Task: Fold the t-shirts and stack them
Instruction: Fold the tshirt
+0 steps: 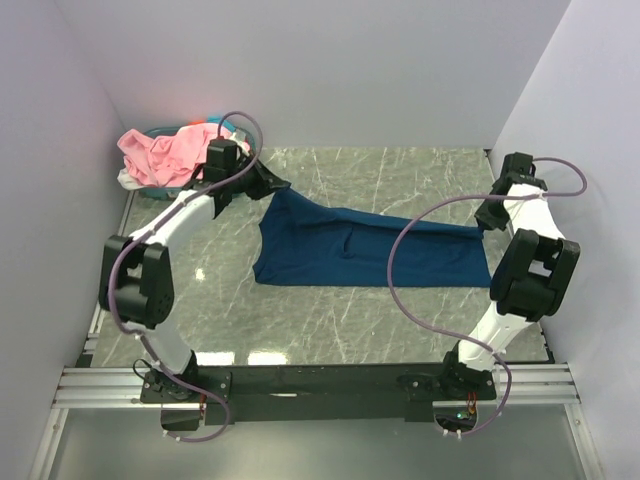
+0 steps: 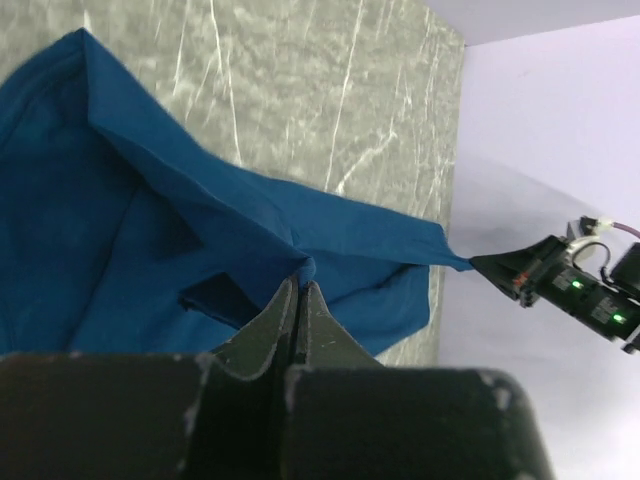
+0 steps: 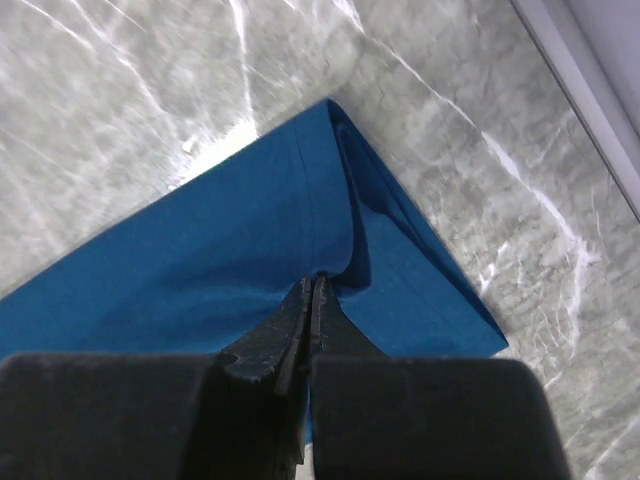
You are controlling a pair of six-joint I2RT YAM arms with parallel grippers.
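A dark navy blue t-shirt (image 1: 360, 255) hangs stretched between my two grippers over the marble table; its lower part rests on the table. My left gripper (image 1: 272, 186) is shut on the shirt's far left corner; in the left wrist view the closed fingertips (image 2: 298, 285) pinch a fold of blue cloth (image 2: 150, 230). My right gripper (image 1: 487, 224) is shut on the shirt's right end; in the right wrist view the fingertips (image 3: 314, 283) clamp blue cloth (image 3: 200, 270). No white print shows. A light pink t-shirt (image 1: 160, 152) lies heaped at the far left.
A teal basket (image 1: 165, 130) sits under the pink and pale clothes (image 1: 130, 180) in the far left corner. White walls close in the table on the left, back and right. The right arm (image 2: 570, 285) shows in the left wrist view.
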